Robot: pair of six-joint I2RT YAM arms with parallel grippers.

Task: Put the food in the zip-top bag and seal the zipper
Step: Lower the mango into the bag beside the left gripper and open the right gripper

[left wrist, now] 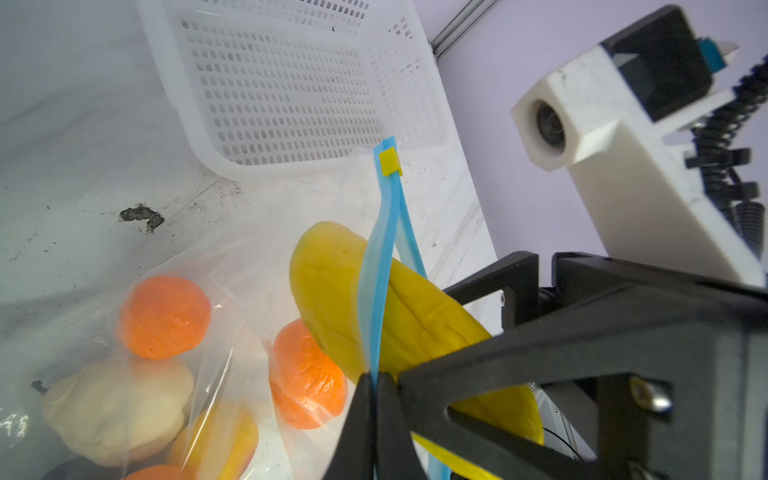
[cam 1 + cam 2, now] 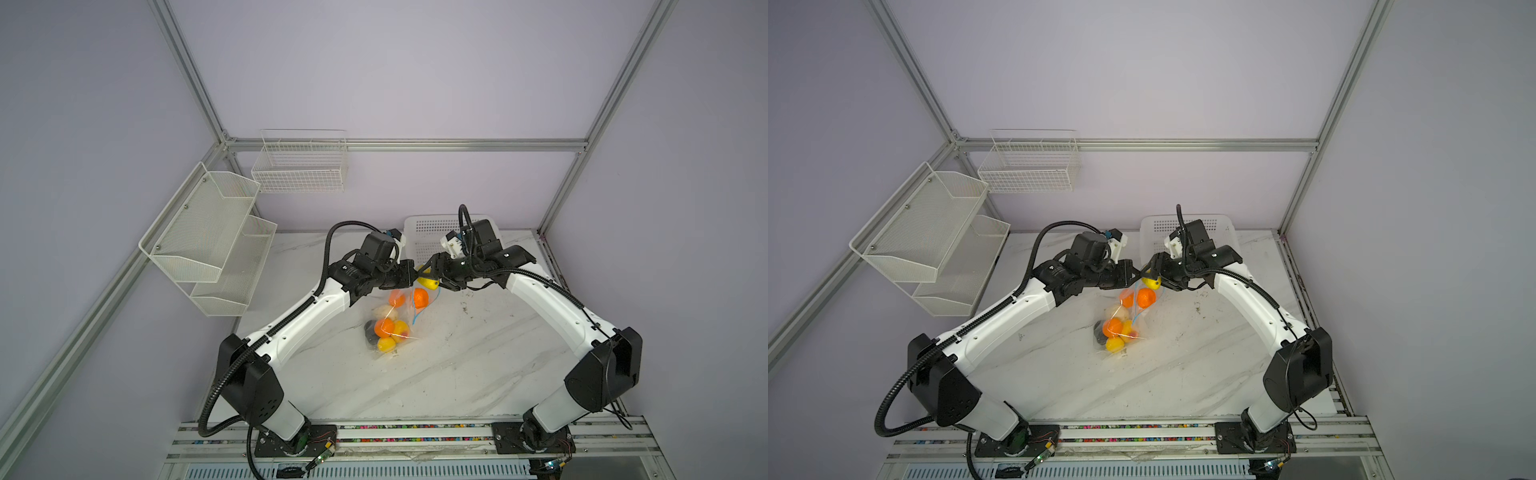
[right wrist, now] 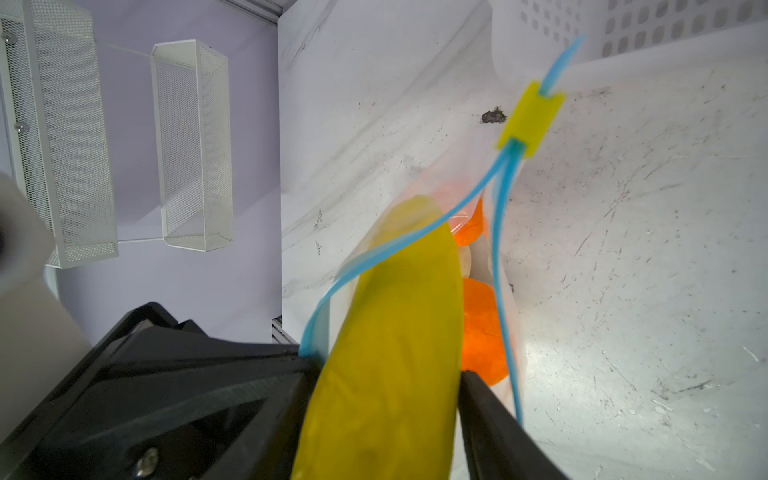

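The large clear crinkly zip-top bag point(image 1: 249, 249) stands slumped at the middle of the white marble-veined worktop point(image 2: 457, 365). Its bottom rests on the slab and its mouth is lifted toward the far side. The thin light-blue zipper strip point(image 1: 380, 257) is parted into two ribbons that join at a small square yellow slider point(image 1: 390, 161).

The left pincer point(image 1: 374, 378) is clamped tight on one ribbon. A smooth elongated yellow fruit point(image 1: 332, 291) pokes down between the ribbons into the mouth. The right pincer point(image 3: 386, 370) straddles it with its jaws apart, one on each side; whether they press it I cannot tell.

Inside the bag lie two matte dimpled orange balls point(image 1: 164, 316), a lobed cream bulb point(image 1: 116, 407), a third orange ball point(image 2: 384, 327), two rounded yellow fruits point(image 2: 386, 344) and a dark grey-black lump point(image 2: 370, 332).

A white perforated plastic basket point(image 2: 415, 232) sits just beyond the bag at the worktop's far edge. White mesh shelves point(image 2: 199, 224) hang on the left wall, and a white wire basket point(image 2: 299, 166) hangs on the far wall.
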